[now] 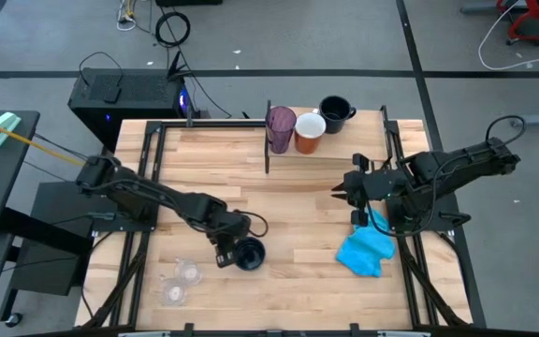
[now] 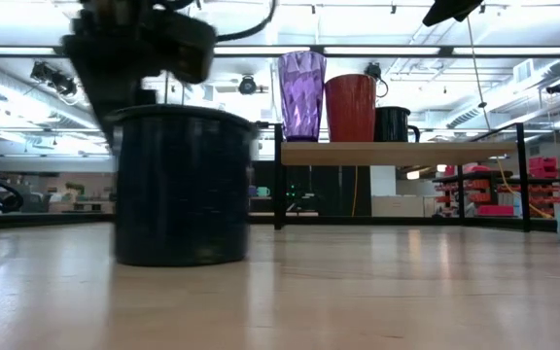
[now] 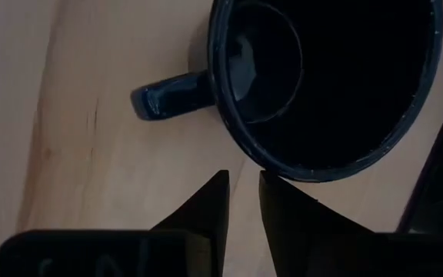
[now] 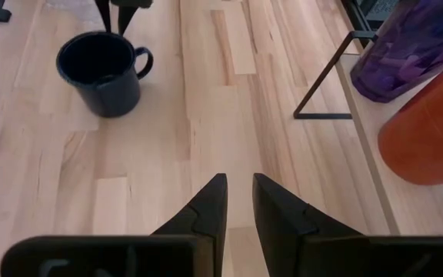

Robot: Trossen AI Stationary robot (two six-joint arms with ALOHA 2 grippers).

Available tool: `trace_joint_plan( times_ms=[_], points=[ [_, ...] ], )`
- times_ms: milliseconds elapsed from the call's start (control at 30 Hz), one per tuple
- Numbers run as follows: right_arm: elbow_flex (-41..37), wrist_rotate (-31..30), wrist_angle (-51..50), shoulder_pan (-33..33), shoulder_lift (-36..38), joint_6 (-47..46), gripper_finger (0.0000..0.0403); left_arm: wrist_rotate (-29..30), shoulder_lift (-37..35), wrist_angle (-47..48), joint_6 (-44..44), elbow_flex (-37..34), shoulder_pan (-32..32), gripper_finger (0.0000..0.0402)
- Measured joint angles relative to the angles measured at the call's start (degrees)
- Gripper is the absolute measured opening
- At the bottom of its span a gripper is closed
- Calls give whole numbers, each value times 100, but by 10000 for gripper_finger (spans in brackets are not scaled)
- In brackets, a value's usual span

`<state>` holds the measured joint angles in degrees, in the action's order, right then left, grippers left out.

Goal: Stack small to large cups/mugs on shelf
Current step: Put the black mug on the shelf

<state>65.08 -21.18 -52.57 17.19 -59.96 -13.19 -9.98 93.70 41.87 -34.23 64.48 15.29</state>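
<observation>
Down at the near left of the tabletop (image 1: 279,178), two small clear plastic cups (image 1: 182,282) sit close together, faint against the wood and hard to make out. Just right of them, the left gripper (image 1: 225,253) is poised over a dark navy mug (image 1: 249,254), and its fingers (image 3: 206,208) are drawn narrow with only a slim gap between them and nothing in it. The wrist camera looks straight down into that mug, handle sticking out to one side, the rim just beyond the fingertips, apart from them. From table height the mug stands upright on the wood, the gripper a dark blur above it, so whether anything touches the rim cannot be told there.

Moving along to the middle at the far edge, the shelf (image 2: 397,153) carries three pieces in a row: the purple tumbler (image 1: 281,128), then the orange mug (image 1: 309,133) right beside it, then the second navy mug (image 1: 334,114). The level view hides part of that last mug behind the orange one.

Over on the right, the right gripper (image 1: 342,190) hangs above bare boards, fingers nearly together and empty, well apart from the shelf. Just near of it lies a bright blue cloth (image 1: 366,245), cut off at the edge in the level view.
</observation>
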Motion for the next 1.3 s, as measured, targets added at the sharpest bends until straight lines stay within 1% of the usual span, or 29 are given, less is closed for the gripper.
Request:
trace_joint_plan(
  times_ms=[200,400,433,533,600,767,1033,1200,1300],
  points=[
    [0,1,-1,0,0,-30,71,281,432,20,517,495,-133,82],
    [0,3,-4,0,0,-21,71,376,613,-86,727,547,-343,82],
    [0,1,-8,0,2,-21,71,346,646,-107,755,552,-359,82],
    [0,1,-15,0,2,-17,71,-16,682,89,792,536,-262,82],
    [0,3,-12,0,1,-12,71,-177,677,-7,790,546,-131,82],
    [-2,1,16,0,2,24,71,-175,678,2,674,547,198,82],
    [-2,1,37,0,2,-10,71,264,784,-346,445,539,438,82],
    [-2,1,42,0,2,14,71,475,784,-929,445,540,440,82],
    [-2,-1,56,0,7,82,71,645,784,-1093,478,540,440,82]
  ],
)
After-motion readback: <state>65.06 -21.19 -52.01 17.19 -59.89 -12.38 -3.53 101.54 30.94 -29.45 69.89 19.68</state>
